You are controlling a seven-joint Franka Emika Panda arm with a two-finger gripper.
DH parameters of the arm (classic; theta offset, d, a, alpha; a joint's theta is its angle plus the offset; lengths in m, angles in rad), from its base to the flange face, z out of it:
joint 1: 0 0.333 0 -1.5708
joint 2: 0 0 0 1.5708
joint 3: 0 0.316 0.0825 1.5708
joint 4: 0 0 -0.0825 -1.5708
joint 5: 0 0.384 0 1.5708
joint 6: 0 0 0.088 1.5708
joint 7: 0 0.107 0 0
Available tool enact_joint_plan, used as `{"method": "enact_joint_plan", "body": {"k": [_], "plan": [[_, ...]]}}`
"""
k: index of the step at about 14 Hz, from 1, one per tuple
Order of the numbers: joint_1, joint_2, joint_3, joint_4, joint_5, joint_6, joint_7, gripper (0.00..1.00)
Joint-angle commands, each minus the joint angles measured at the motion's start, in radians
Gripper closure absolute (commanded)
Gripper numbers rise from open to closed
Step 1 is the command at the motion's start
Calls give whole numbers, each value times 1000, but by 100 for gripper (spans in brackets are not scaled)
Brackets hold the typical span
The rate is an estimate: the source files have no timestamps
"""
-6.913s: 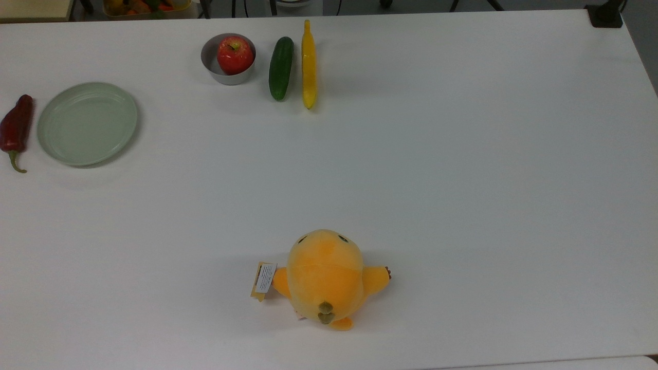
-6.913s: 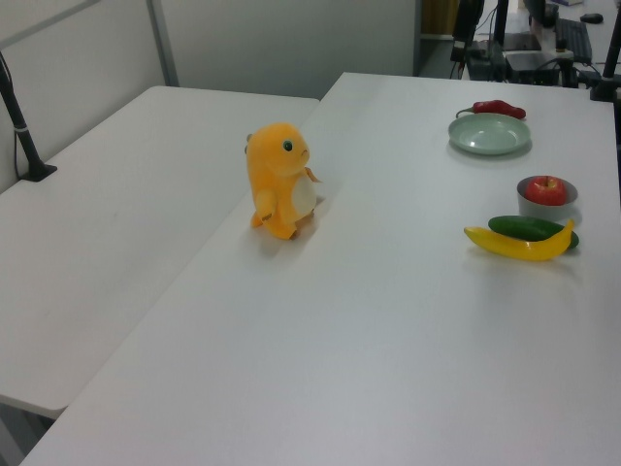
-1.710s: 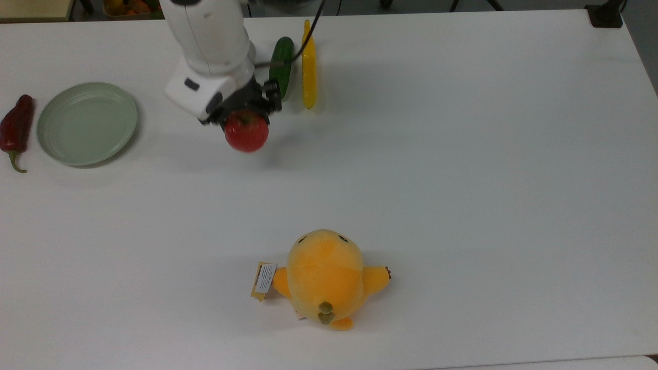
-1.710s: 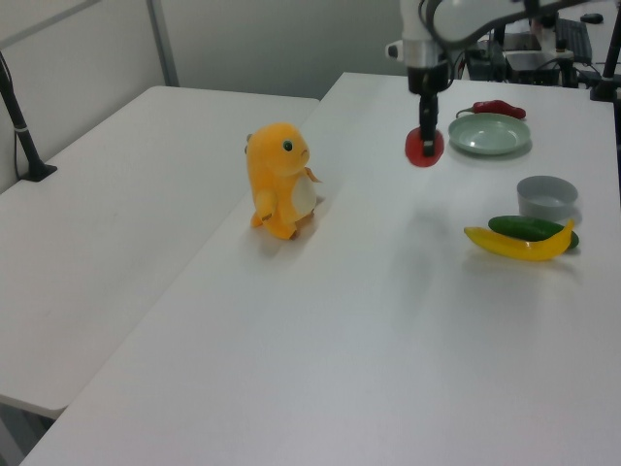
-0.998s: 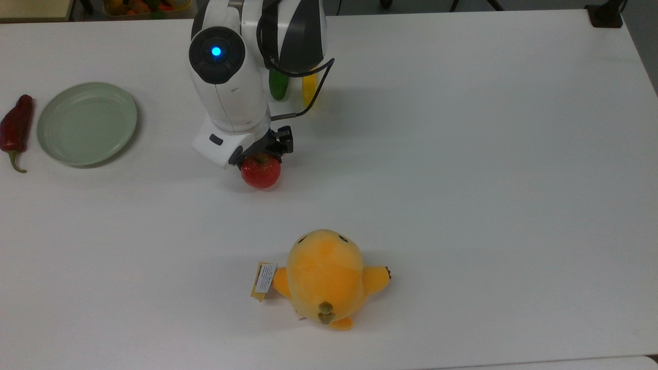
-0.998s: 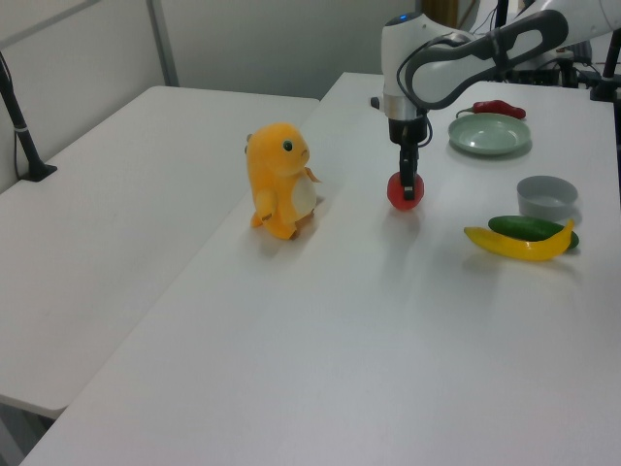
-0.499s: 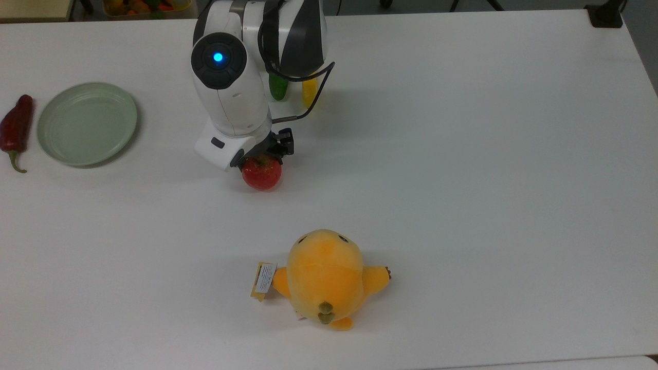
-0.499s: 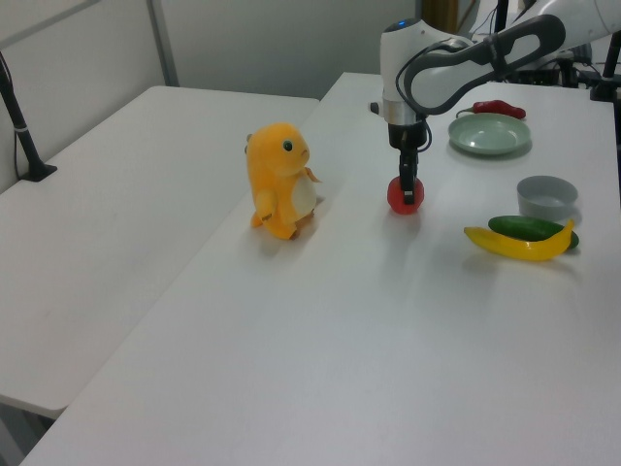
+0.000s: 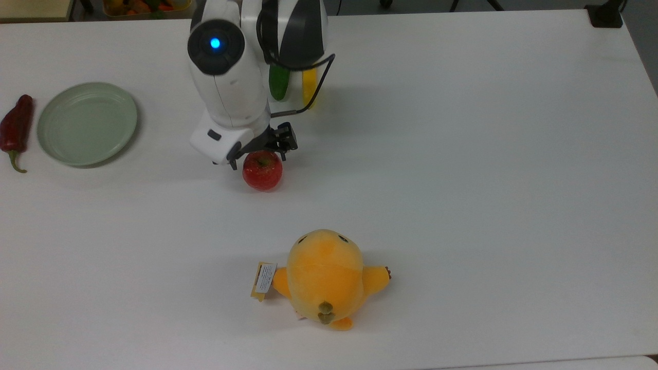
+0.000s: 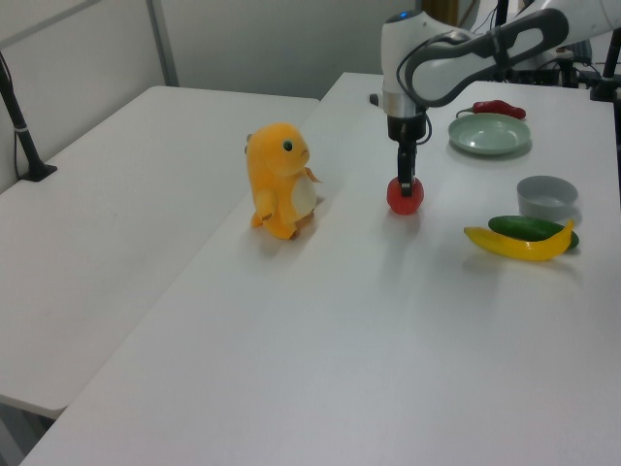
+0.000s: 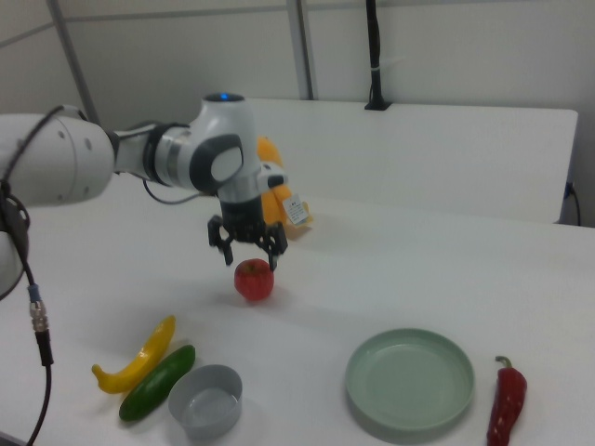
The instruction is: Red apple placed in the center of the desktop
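The robot's white arm bends over the desktop and points its gripper straight down. The two fingers are spread wide apart and hold nothing. In the right view they hang just above the red apple, one finger on each side of its top, and do not squeeze it. The apple sits by itself on the white desktop, right under the gripper, with its stem facing up.

In the top view, the gripper is at the apple's upper edge. A blue light glows on the arm's round joint above it. The cucumber and the banana lie behind the gripper, partly hidden by the arm. The green plate and the red chili pepper are well off to the top view's left of the gripper. The orange plush toy stands well below the gripper in the top view.

In the right view, the small gray bowl sits in front of the gripper, near the cucumber.
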Motion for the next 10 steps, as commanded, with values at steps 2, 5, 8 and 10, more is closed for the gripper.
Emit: {"method": "enact_joint_plan", "body": {"k": [2, 5, 8, 10], "plan": [[6, -258, 2, -27, 8, -78, 162, 0], [5, -453, 2, -27, 10, -288, 285, 0], [18, -541, 2, -42, 15, -394, 339, 0], [56, -604, -12, -115, 15, -402, 328, 0]]}}
